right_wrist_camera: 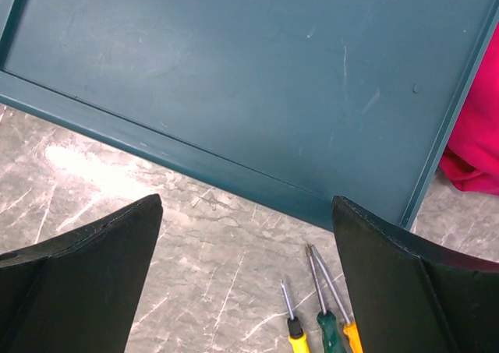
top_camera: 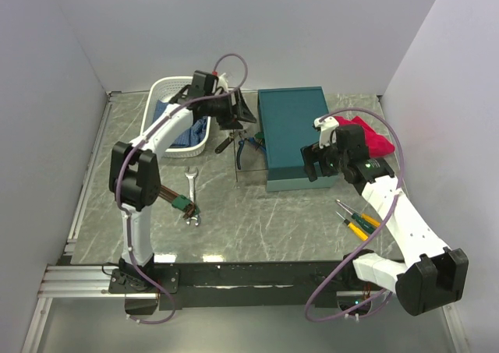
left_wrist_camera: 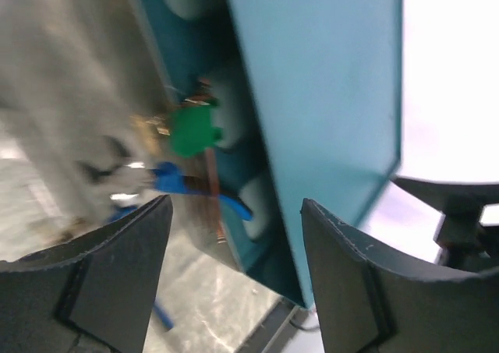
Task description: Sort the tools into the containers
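Teal box [top_camera: 292, 131] had blue pliers [top_camera: 251, 141] by it; spanner [top_camera: 190, 183] and 3 screwdrivers [top_camera: 355, 220] lay unsorted on the surface [top_camera: 257, 220]. Left pincer [left_wrist_camera: 234, 213] and right pincer [right_wrist_camera: 245, 209] were wide, empty.

The left arm [top_camera: 168, 131] reaches from its base toward one o'clock, left gripper [top_camera: 238, 115] parted and empty, while the right arm [top_camera: 398, 213] leans toward eleven o'clock, right gripper [top_camera: 314, 164] spread wide.

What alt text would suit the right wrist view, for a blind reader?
A teal box fills the upper picture, seen from above between the open jaws of the right gripper. Below it, on the grey marbled table, lie three screwdrivers, two yellow-handled and one green; a red cloth shows at the right edge.
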`<act>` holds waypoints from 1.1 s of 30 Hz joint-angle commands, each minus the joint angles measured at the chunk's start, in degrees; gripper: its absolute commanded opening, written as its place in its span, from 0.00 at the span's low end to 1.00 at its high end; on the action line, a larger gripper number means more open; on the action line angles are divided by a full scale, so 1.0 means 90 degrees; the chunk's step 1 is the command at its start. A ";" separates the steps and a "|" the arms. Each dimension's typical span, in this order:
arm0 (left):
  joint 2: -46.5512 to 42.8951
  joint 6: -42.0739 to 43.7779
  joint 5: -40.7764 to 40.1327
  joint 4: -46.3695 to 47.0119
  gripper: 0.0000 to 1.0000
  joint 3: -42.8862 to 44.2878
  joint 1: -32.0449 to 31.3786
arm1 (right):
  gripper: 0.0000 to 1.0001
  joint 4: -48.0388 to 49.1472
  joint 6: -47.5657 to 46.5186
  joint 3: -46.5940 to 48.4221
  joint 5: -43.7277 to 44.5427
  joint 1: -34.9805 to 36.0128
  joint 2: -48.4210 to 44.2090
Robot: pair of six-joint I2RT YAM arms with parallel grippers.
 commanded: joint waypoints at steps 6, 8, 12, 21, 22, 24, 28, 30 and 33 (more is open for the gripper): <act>-0.1609 0.2840 0.0699 -0.1116 0.74 0.0788 0.0874 | 0.97 0.0036 -0.0198 0.0142 0.0092 0.0035 -0.0108; -0.1990 0.5336 0.1461 -0.1865 0.76 0.0593 0.1069 | 0.97 0.0055 -0.0227 0.0171 0.0072 0.0035 -0.0050; -0.3510 0.9498 0.0811 -0.3820 0.83 -0.0963 0.1080 | 0.98 0.0036 -0.0247 0.0268 0.0043 0.0035 0.0068; -0.5293 1.4055 -0.0764 -0.4058 0.91 -0.4658 0.1236 | 0.98 0.0046 -0.0169 0.0415 -0.0084 0.0035 0.0273; -0.5245 1.4152 -0.0725 -0.4047 0.91 -0.4748 0.1236 | 0.98 0.0036 -0.0169 0.0434 -0.0065 0.0044 0.0283; -0.4954 1.4212 -0.0579 -0.4008 0.92 -0.4808 0.1245 | 0.98 0.0006 -0.0178 0.0483 -0.0035 0.0035 0.0293; -0.4367 1.4378 -0.0529 -0.3999 0.91 -0.4769 0.1246 | 0.98 -0.0072 -0.0208 0.0503 0.0004 0.0035 0.0293; -0.4200 1.4709 -0.0646 -0.3852 0.91 -0.4944 0.1246 | 0.98 -0.0082 -0.0217 0.0513 0.0004 0.0035 0.0293; -0.3967 1.4993 -0.0793 -0.3715 0.92 -0.5101 0.1255 | 0.98 -0.0081 -0.0217 0.0503 0.0004 0.0044 0.0322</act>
